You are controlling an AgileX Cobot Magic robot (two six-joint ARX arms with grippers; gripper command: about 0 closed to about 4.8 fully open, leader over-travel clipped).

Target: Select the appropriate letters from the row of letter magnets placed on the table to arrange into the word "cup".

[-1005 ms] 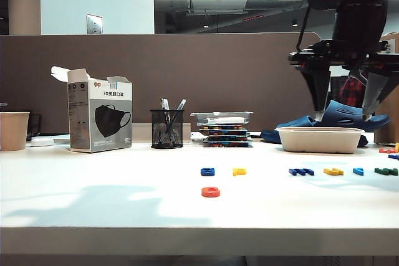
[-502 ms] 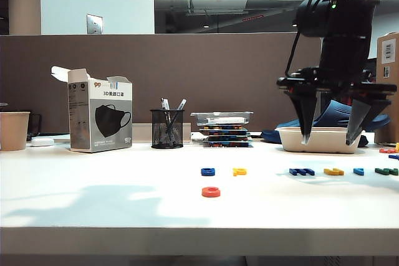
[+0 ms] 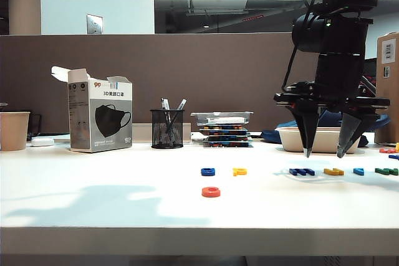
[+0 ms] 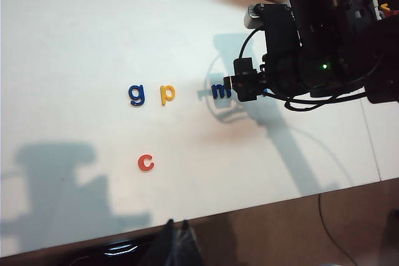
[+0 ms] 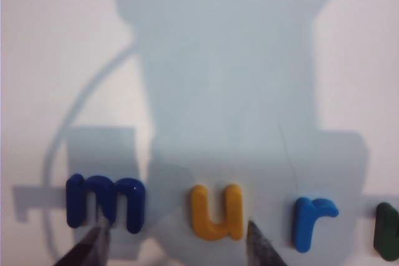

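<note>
- Right gripper [image 3: 324,152]: you see it hover above the yellow "u" [image 5: 217,212], jaws spread, empty.
- Left gripper [image 4: 176,241]: you see it shut, empty.

A wide white smooth table [image 3: 93,197] backed by a brown partition carries a scatter of small flat plastic letter magnets. Near the middle lie a dark blue "g" [image 3: 207,171] and a yellow-orange "p" [image 3: 239,171] side by side, with a red rounded "c" [image 3: 211,192] alone nearer the front edge. To the right runs a row: a dark blue "m" [image 5: 106,200], a yellow "u" [image 5: 217,212], a light blue "r" [image 5: 312,221] and a green letter [image 3: 386,171]. Along the far side stand a tan paper cup [image 3: 14,130], a white face-mask box [image 3: 100,116], a black mesh pen holder [image 3: 166,128] and a shallow beige tray [image 3: 324,138].
</note>
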